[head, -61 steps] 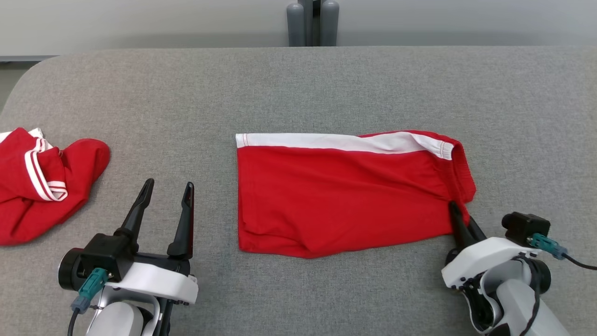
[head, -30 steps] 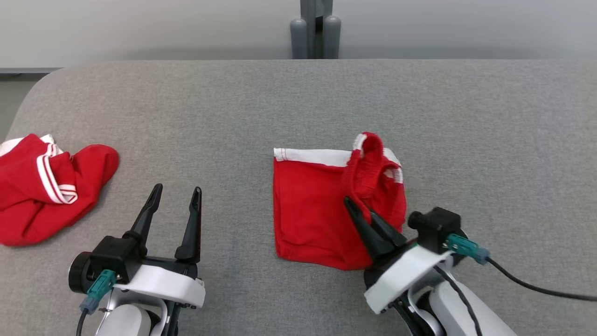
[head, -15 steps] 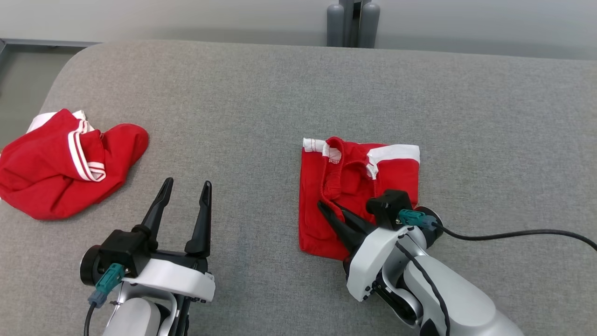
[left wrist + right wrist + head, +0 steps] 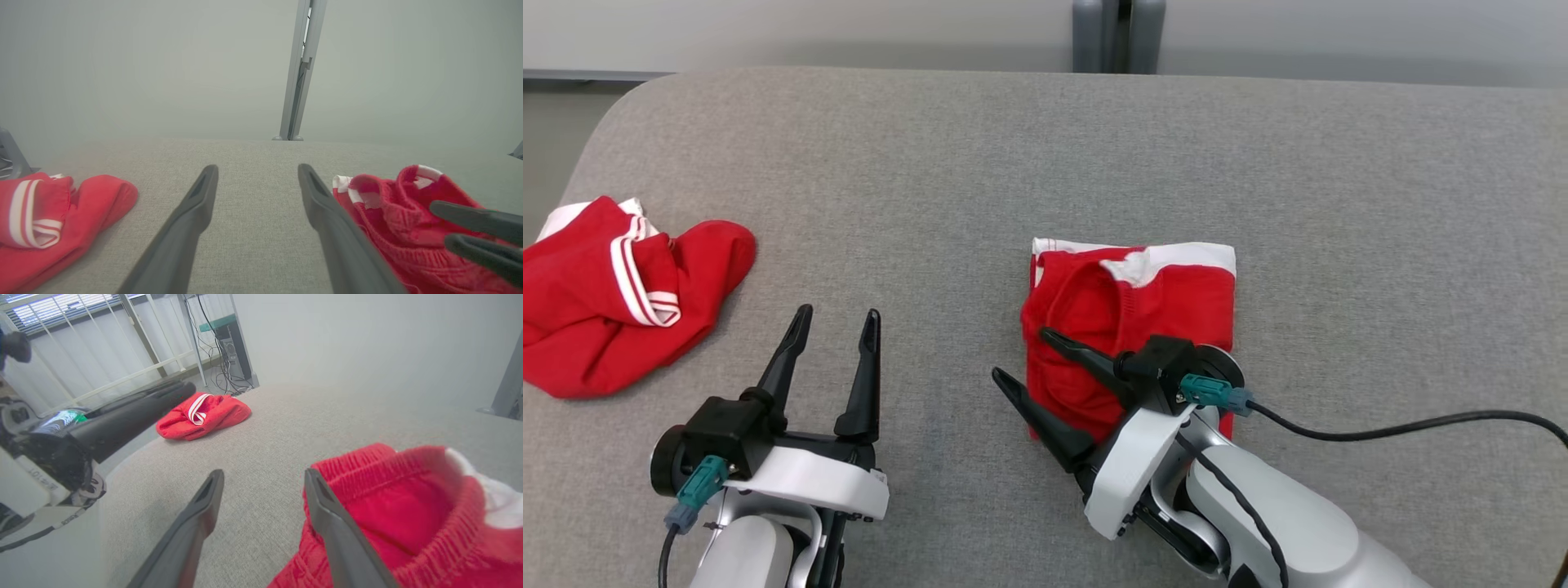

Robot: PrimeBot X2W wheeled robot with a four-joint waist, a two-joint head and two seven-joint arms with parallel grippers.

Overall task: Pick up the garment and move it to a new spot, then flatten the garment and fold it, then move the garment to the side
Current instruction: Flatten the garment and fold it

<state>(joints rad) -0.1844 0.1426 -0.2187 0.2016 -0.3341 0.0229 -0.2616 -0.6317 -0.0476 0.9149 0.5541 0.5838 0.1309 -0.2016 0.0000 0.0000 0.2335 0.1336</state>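
The garment (image 4: 1152, 294), red shorts with a white band, lies folded over on itself in the middle of the grey table (image 4: 1013, 155). My right gripper (image 4: 1021, 354) is open at the garment's left edge. One finger lies over the red cloth and the other over bare table, with nothing between them. In the right wrist view the garment (image 4: 408, 506) bunches up beside my right gripper (image 4: 263, 473). My left gripper (image 4: 840, 313) stands open and empty to the garment's left. The left wrist view shows my left gripper (image 4: 258, 170) with the garment (image 4: 388, 208) at its right.
A second red garment with white stripes (image 4: 613, 302) lies crumpled at the table's left edge, also seen as a red heap (image 4: 204, 414) and a red heap (image 4: 61, 208). A grey post (image 4: 1117, 37) stands behind the table's far edge. The table's left corner is rounded.
My right gripper carried the garment's right end over to the left, folding it in half, then opened and let go. The head camera has shifted. The left arm stayed put.
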